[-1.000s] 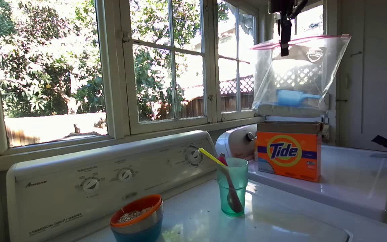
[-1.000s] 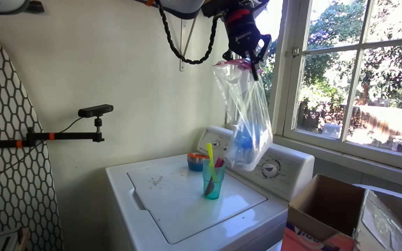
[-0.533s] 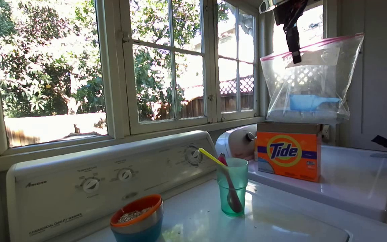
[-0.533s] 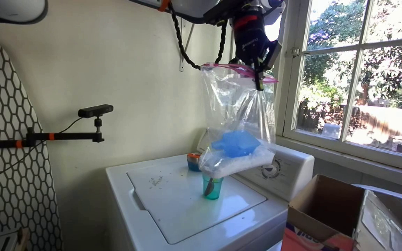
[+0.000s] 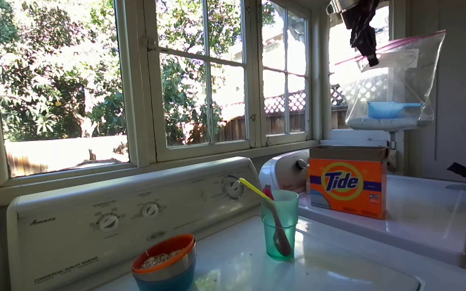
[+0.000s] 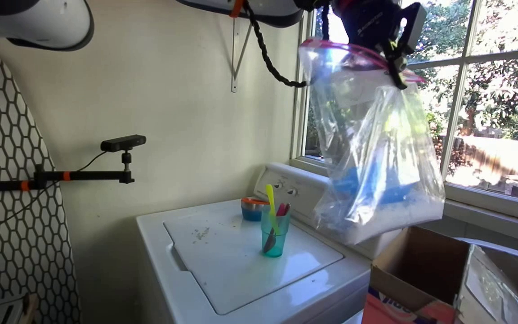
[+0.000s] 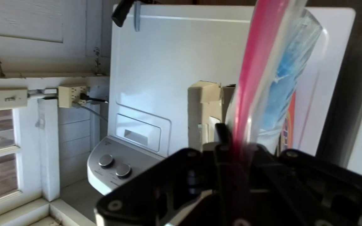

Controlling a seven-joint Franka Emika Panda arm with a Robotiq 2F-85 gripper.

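My gripper (image 5: 372,60) is shut on the top edge of a clear zip bag (image 5: 413,83) with a pink seal. It also shows in an exterior view (image 6: 397,81) and in the wrist view (image 7: 231,138). The bag hangs in the air, its seal slanting. In it lie a blue scoop with a handle (image 5: 383,109) and white powder (image 6: 398,213) at the bottom. In both exterior views the bag's bottom is higher than the rim of an open orange Tide box (image 5: 344,186). In the wrist view the bag partly hides the box (image 7: 211,102).
A green cup (image 5: 279,230) with a yellow-handled and a pink-handled utensil stands on the white washer (image 6: 241,279). Near it stands an orange-rimmed bowl (image 5: 178,268) holding flakes. The box stands on a second white machine (image 5: 431,210). Windows and a wall bracket (image 6: 234,58) are close by.
My gripper has carried the bag to the right in both exterior views, away from above the washer. The bag dipped, then rose, and has turned and swung. The box, cup and bowl have not moved.
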